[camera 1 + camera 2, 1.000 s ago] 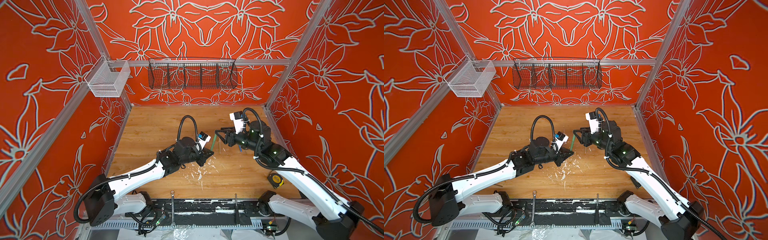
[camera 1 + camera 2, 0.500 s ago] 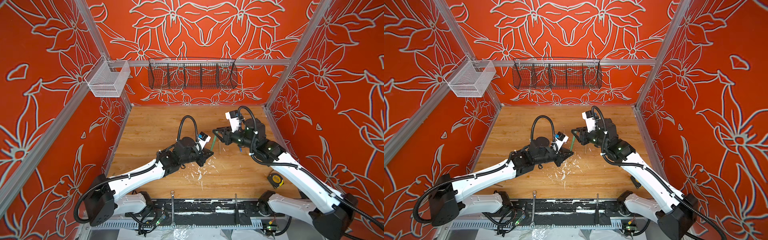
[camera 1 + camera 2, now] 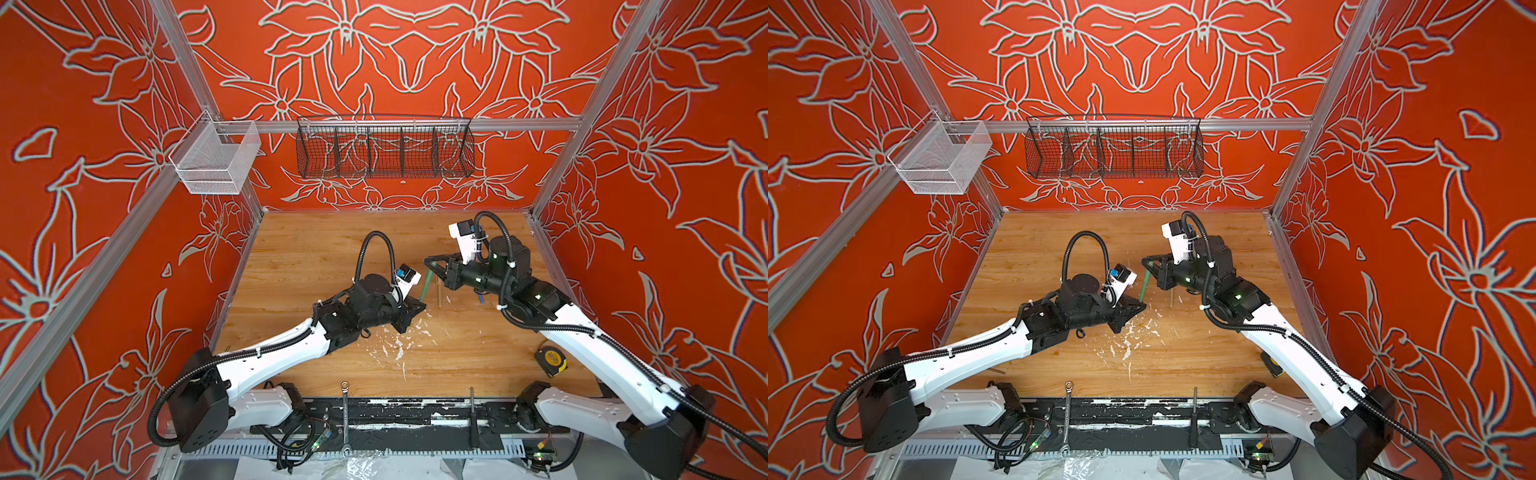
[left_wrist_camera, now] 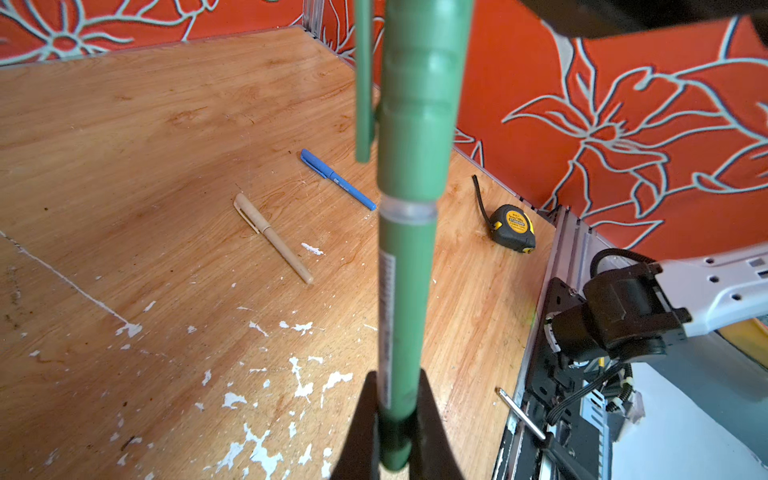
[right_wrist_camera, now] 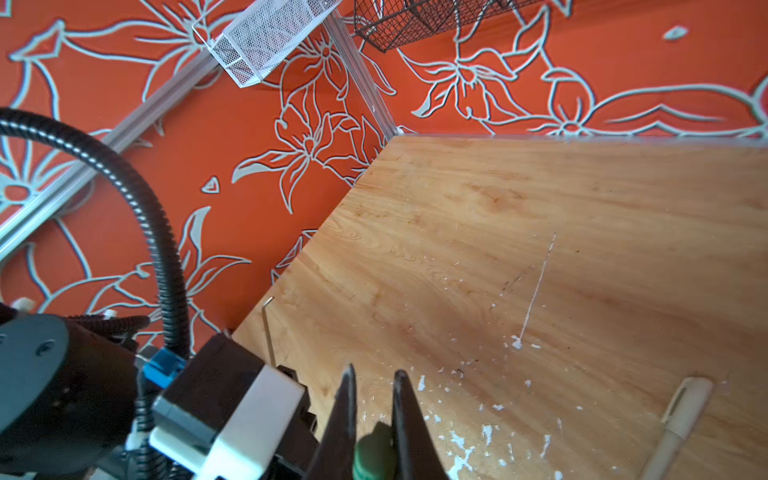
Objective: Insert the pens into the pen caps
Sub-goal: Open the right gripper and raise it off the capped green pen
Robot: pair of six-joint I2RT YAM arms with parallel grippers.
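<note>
Two grippers met above the middle of the wooden table (image 3: 324, 257), joined by one green pen (image 4: 405, 291) that was held clear of the surface. The left gripper (image 4: 392, 399) was clamped on the pen's plain rear end, its dark fingers (image 4: 361, 419) pressed against the barrel from both sides. At the pen's other end sat the green cap (image 4: 419, 104), with a narrow clear ring showing where cap met barrel; it looked pushed home, though the close, blurred wrist view did not settle that. The right gripper (image 5: 375, 376) was pinching that cap, and its own wrist view showed the green cap (image 5: 374, 453) wedged between the two black fingers (image 5: 343, 415). In both top views the green pen (image 3: 426, 286) (image 3: 1144, 286) showed as a short slanted stick running from the left gripper (image 3: 419, 304) to the right gripper (image 3: 432, 268). Two more pens lay flat on the table, both with caps on. The tan pen (image 4: 272, 239), wearing its tan cap (image 4: 247, 210), lay just beside the raised green one in a top view, and the blue pen (image 4: 336, 180) lay a little beyond it, apart and roughly parallel; in a top view the blue pen (image 3: 480, 297) was mostly hidden under the right arm. A yellow and black tape measure (image 4: 513, 226) sat near the table's right edge, well apart from the pens
</note>
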